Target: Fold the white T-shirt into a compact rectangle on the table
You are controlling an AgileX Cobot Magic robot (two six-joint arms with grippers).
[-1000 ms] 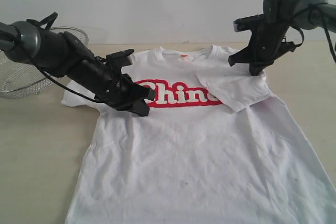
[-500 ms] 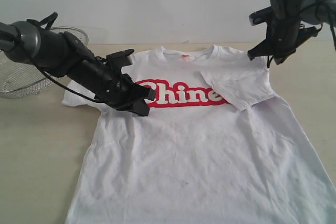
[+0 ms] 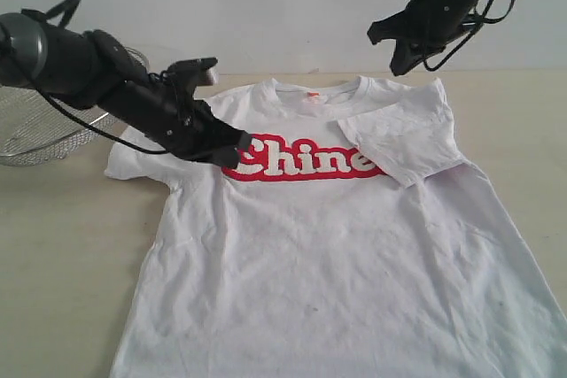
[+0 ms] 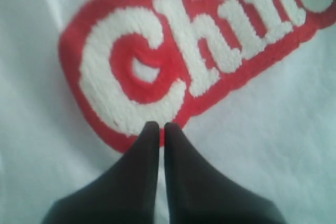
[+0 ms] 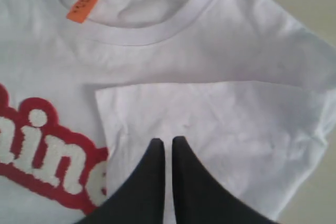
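**One sleeve in, the other waiting**

The white T-shirt (image 3: 337, 245) lies flat and face up in the middle of the table (image 3: 62, 245). Its collar (image 5: 157, 30) points to the far edge and its hem runs off toward the near edge. The sleeve on the right arm's side (image 3: 399, 148) is turned inward over the chest and covers the end of the red band (image 3: 306, 161). The other sleeve (image 3: 137, 157) is spread out flat toward the wire basket (image 3: 35, 130) at the table's far left corner.

The left gripper (image 4: 158, 126) hangs just above the start of the lettering, its jaws pressed together and holding nothing. The right gripper (image 5: 165, 141) is raised over the folded sleeve, also closed and empty.

By my reading, the sleeve-folding step is half done. The next move calls for the left gripper to open, reach out to the flat sleeve's edge, pinch a single layer and bring it across the chest without dragging the body askew.
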